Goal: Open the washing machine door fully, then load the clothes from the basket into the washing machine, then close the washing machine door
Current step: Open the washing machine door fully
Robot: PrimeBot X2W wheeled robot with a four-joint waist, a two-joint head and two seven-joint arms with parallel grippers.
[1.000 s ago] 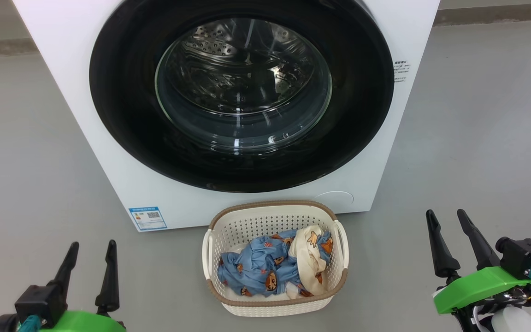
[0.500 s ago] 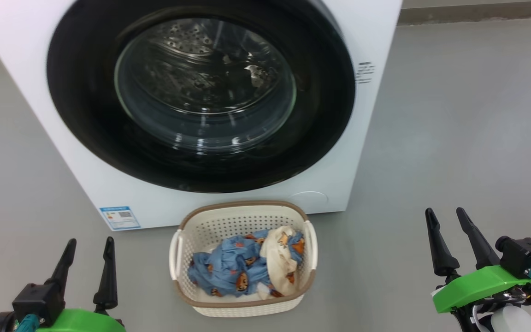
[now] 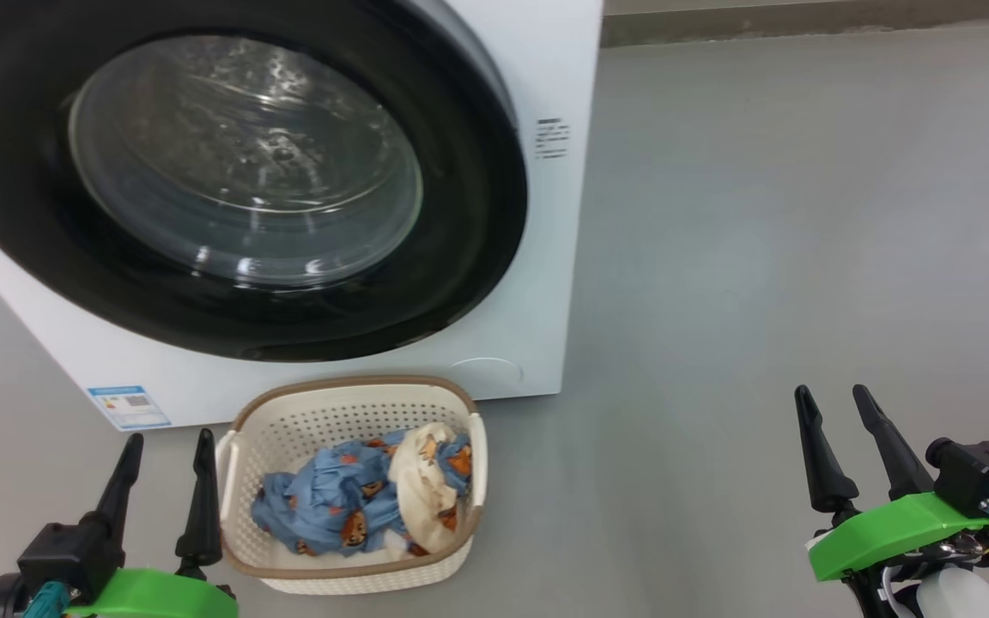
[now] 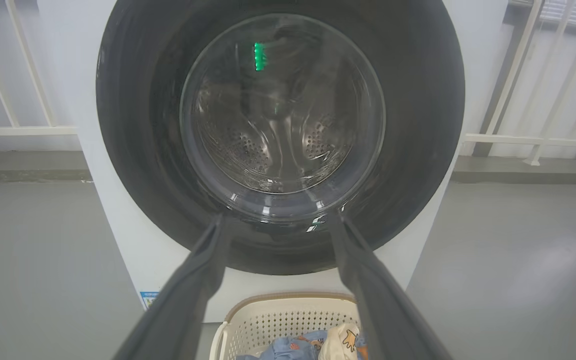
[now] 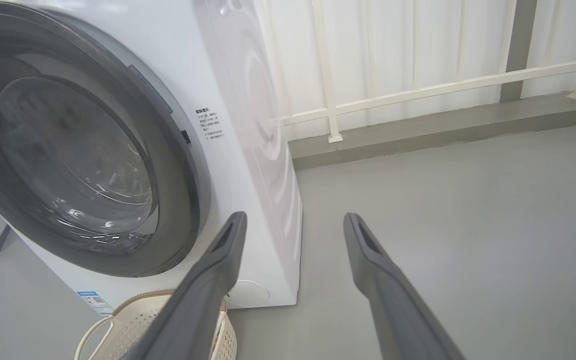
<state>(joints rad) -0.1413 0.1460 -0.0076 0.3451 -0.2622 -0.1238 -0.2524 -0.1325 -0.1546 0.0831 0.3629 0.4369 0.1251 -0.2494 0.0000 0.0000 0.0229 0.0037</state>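
The white washing machine (image 3: pixel 555 69) fills the upper left of the head view, and its door (image 3: pixel 469 223), black-rimmed with a glass bowl, lies shut against the front. Right below it on the floor stands the cream basket (image 3: pixel 348 384), holding the blue bear-print and cream clothes (image 3: pixel 331 502). My left gripper (image 3: pixel 170 438) is open just left of the basket, holding nothing. My right gripper (image 3: pixel 830 390) is open over bare floor far to the right. The left wrist view looks straight at the door (image 4: pixel 418 125) between the spread fingers (image 4: pixel 198 280). The right wrist view sees the door (image 5: pixel 178 165) from the side.
Grey floor (image 3: pixel 761 257) stretches to the right of the machine. A low kerb (image 5: pixel 418 130) and a white railing (image 5: pixel 418 90) run behind it. A blue label sticker (image 3: pixel 128 406) and a round flap (image 3: pixel 486 373) sit low on the machine's front.
The head camera has turned to the right, so machine and basket have slid left in the picture. Both grippers stay open and keep their places in view.
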